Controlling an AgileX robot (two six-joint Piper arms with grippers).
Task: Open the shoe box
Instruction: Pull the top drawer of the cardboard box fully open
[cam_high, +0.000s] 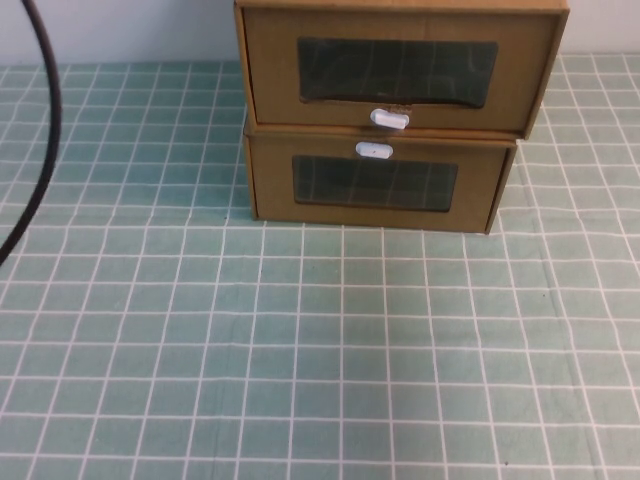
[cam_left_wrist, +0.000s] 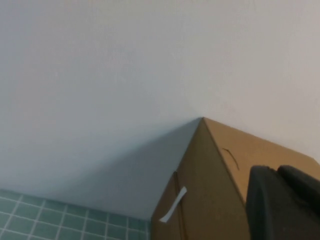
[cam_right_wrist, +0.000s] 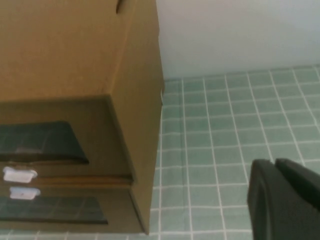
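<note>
Green-checked tabletop (cam_high: 300, 350) is carrying the stacked shoe boxes (cam_high: 330, 120) at twelve o'clock, drawers (cam_high: 375, 182) sitting shut, nothing opened yet; right hand (cam_right_wrist: 280, 200), pinched closed, is hovering at their three o'clock, left hand (cam_left_wrist: 282, 200), state untellable, at nine.

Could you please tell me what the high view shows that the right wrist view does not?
Only the high view: the black cable at the left. Only the right wrist view: the right gripper, shut, right of the upper shoe box. Both: that box stacked on the lower shoe box, their white handles, the checked cloth. The left gripper shows in neither, only in the left wrist view, by a box corner.
</note>
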